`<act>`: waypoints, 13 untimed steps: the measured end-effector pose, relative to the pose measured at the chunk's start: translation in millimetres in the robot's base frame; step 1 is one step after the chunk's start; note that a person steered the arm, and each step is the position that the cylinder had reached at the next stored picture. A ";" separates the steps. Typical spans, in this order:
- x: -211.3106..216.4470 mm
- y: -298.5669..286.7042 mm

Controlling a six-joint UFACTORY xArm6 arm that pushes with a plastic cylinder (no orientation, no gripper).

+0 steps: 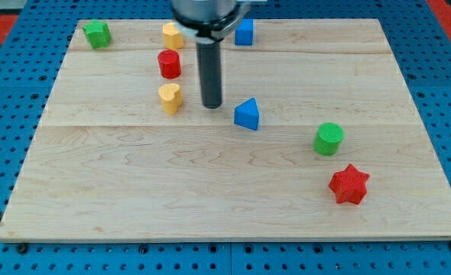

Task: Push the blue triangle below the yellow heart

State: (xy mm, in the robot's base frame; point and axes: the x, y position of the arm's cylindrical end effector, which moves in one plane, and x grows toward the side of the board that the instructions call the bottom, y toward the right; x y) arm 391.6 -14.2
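Note:
The blue triangle (247, 114) sits near the board's middle, a little right of centre. The yellow heart (170, 98) lies to its left, slightly higher in the view. My tip (212, 105) stands on the board between them, closer to the blue triangle, up and to its left, with a small gap showing. The dark rod rises from it to the view's top.
A red cylinder (169, 64) sits just above the yellow heart, a yellow block (172, 35) above that. A blue cube (244, 33) and a green star-like block (97, 33) lie near the top edge. A green cylinder (329, 139) and red star (349, 184) lie at lower right.

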 end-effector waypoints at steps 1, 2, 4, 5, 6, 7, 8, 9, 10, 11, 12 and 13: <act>-3.3 42.6; 4.8 83.7; 24.6 30.6; 12.7 21.4; 37.8 -0.6; 56.3 -3.6; 57.2 44.9; 73.9 57.8; 91.1 35.4; 92.1 -3.7; 90.5 -48.5; 90.5 -74.2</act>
State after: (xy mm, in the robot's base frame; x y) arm 482.1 -88.4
